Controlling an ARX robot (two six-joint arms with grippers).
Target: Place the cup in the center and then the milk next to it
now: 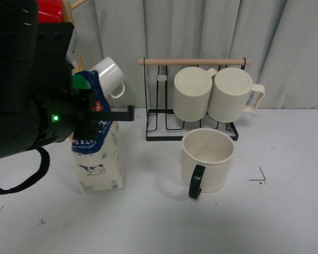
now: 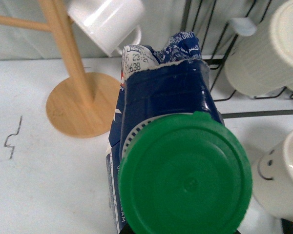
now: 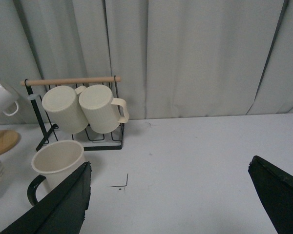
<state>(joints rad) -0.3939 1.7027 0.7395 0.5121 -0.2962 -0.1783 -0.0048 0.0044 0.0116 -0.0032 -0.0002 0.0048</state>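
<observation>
Behind cup, mug rack, milk between left fingers, clamp unclear, right fingers apart

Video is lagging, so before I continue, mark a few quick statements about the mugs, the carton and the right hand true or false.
1. The large cream mug with a black handle stands upright on the white table. True.
2. The blue-and-cream milk carton lies on its side. False: it stands upright, left of that mug in the front view.
3. The right hand grips a mug. False: it is open and empty.
4. Two cream ribbed mugs hang on the black wire rack. True.
5. The carton's green round cap is missing. False: it is on.
</observation>
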